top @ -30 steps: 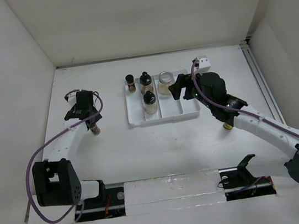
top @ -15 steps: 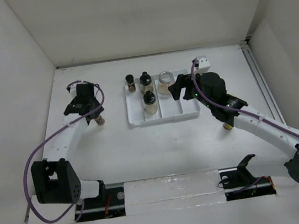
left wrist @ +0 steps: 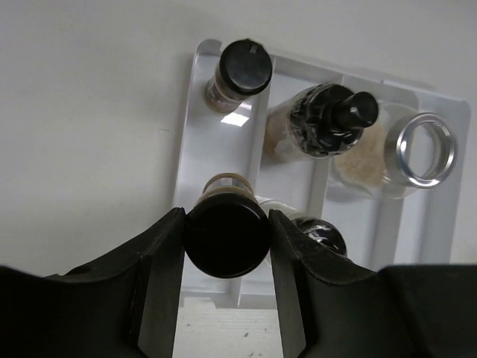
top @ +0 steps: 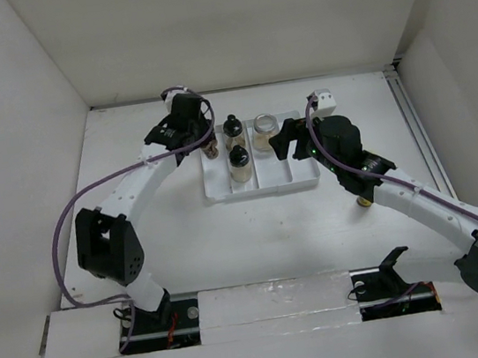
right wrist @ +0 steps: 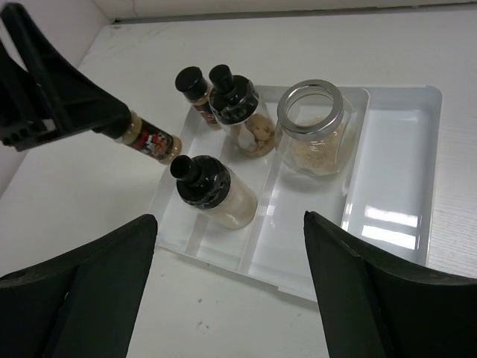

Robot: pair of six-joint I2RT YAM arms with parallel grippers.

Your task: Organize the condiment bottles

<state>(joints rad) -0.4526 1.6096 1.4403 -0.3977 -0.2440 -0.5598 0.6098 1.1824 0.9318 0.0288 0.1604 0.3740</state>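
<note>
My left gripper (top: 203, 141) is shut on the black cap of a slim brown spice bottle (left wrist: 227, 231), holding it over the left compartment of the white tray (top: 306, 180). The bottle hangs tilted in the right wrist view (right wrist: 149, 139). In the tray stand another slim bottle (left wrist: 242, 71), two round black-capped jars (right wrist: 238, 112) (right wrist: 216, 190) and a clear silver-lidded jar (right wrist: 313, 127). My right gripper (right wrist: 229, 224) is open and empty, hovering at the tray's near right side (top: 291, 140).
A small amber bottle (top: 364, 200) stands on the table under my right forearm. The white mount on my right gripper shows behind the tray's right end. The tray's right compartment (right wrist: 395, 171) holds nothing. White walls enclose the table on three sides.
My left gripper has carried the slim bottle from the table's left side up and right to over the tray's left compartment. The right arm has not moved.
</note>
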